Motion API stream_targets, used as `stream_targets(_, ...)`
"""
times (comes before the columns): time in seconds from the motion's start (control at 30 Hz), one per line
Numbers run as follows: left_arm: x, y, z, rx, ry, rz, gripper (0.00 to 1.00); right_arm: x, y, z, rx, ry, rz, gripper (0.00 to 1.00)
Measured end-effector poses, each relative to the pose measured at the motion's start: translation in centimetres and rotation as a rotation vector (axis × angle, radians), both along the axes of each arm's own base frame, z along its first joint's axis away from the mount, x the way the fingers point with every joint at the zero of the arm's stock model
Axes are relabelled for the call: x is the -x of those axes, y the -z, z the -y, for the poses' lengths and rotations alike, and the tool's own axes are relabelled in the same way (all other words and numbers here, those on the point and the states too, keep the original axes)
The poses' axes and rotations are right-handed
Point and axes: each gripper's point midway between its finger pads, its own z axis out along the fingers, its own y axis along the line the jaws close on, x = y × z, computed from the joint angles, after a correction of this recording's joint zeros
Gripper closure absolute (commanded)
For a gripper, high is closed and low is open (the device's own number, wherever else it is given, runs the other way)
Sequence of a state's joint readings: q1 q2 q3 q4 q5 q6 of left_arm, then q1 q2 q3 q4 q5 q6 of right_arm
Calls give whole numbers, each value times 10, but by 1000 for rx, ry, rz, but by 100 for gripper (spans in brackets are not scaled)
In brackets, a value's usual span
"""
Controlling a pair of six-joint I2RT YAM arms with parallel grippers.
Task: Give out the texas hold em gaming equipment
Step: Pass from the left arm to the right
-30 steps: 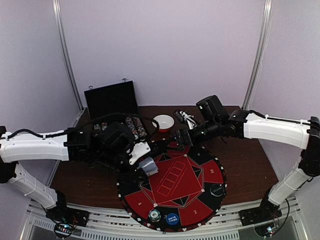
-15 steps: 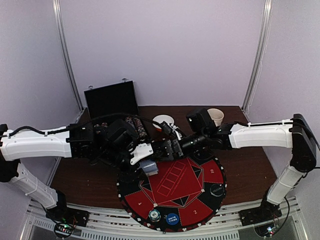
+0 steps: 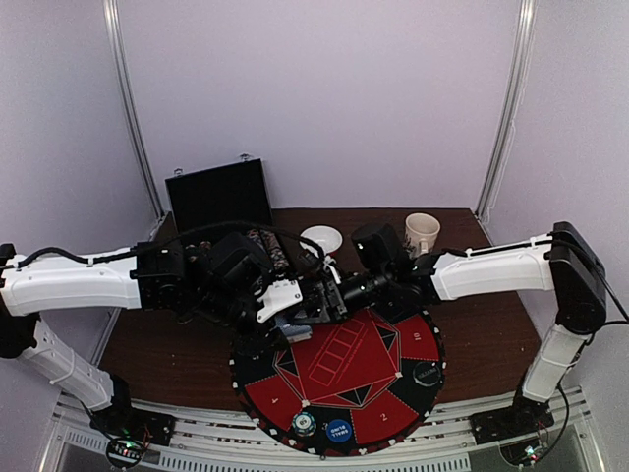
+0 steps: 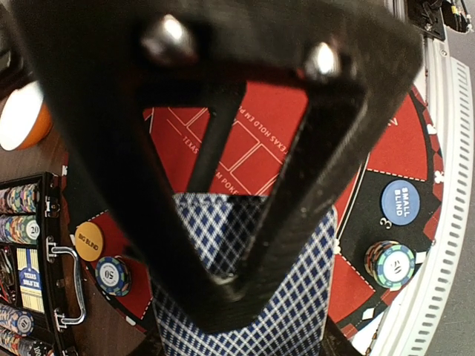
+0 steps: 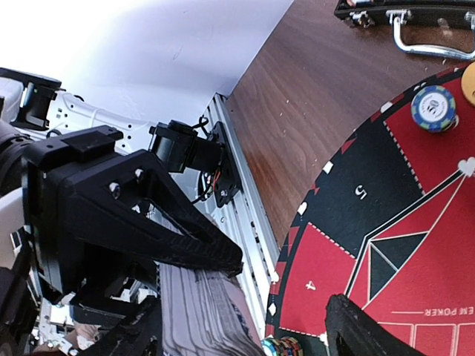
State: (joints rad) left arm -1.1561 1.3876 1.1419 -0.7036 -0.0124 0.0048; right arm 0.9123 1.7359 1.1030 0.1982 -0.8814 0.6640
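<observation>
My left gripper (image 3: 291,321) is shut on a deck of cards (image 3: 295,329) with blue-and-white checked backs and holds it over the upper left edge of the round mat. In the left wrist view the deck (image 4: 297,311) fills the bottom under the closed fingers (image 4: 223,289). My right gripper (image 3: 316,305) is open right next to the deck. In the right wrist view the deck's edge (image 5: 200,311) sits between its two fingers (image 5: 364,330). On the mat lie a blue disc (image 4: 399,202), an orange disc (image 4: 89,241), a chip (image 4: 111,275) and a chip stack (image 4: 390,263).
The red-and-black mat (image 3: 393,339) lies at the table's front. An open black briefcase (image 3: 218,197) with rows of chips (image 4: 18,222) stands at the back left. A white bowl (image 3: 321,238) and a cup (image 3: 421,233) stand behind the mat.
My right arm has swung left across the table, bringing its open gripper up to the deck. The cup behind it is uncovered. The left gripper has stayed near the same spot with the deck.
</observation>
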Motion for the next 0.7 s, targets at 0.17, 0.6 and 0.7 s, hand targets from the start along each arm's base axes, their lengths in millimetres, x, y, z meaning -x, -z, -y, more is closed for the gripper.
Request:
stream_targets(0.17,-2,0,-1,-7,3,17,60,8,-1,-6,-14,-29,-20,72)
stream_targets(0.6,-7,13,-5,3,13,85,7,12,-5,-9,-34,-52,-26,100)
stream_targets(0.7,-10,13,-2,13,21,109,9,11,-5,-9,-32,-49,-33,100)
